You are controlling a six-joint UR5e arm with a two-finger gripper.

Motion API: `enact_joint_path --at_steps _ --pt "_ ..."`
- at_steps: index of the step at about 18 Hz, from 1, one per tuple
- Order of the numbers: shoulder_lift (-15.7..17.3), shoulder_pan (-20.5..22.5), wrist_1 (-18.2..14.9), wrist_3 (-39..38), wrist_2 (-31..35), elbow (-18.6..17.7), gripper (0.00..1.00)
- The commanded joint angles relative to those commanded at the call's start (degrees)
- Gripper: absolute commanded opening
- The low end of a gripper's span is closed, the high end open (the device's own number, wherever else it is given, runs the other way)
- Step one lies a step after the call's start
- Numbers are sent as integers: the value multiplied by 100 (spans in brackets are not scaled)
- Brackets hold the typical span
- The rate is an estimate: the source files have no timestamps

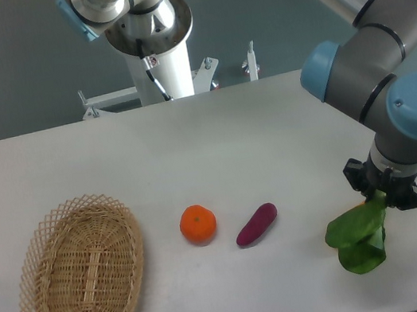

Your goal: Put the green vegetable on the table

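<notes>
Bent low over the table (191, 151) right edge, gripper (383, 194) clamped on the green vegetable (358, 237), leaves drooping above tabletop.

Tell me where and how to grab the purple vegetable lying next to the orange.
Grip the purple vegetable across its narrow middle, coming straight down from above. It lies flat on the table, slanted with its upper end to the right, so set the fingers across that slant. The orange sits apart on its left, leaving room on both sides.

Tool (379, 197) tips hidden by green vegetable (359, 238); stem unseen.
</notes>
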Motion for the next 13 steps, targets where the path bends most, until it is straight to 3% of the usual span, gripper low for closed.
enact_joint_path --at_steps 7,11,13 --pt "9 -44 -9 -70 -53 9 12" --pt "9 -429 0 -166 -53 -26 13" --pt "35 -667 35 -657 -53 -184 13"
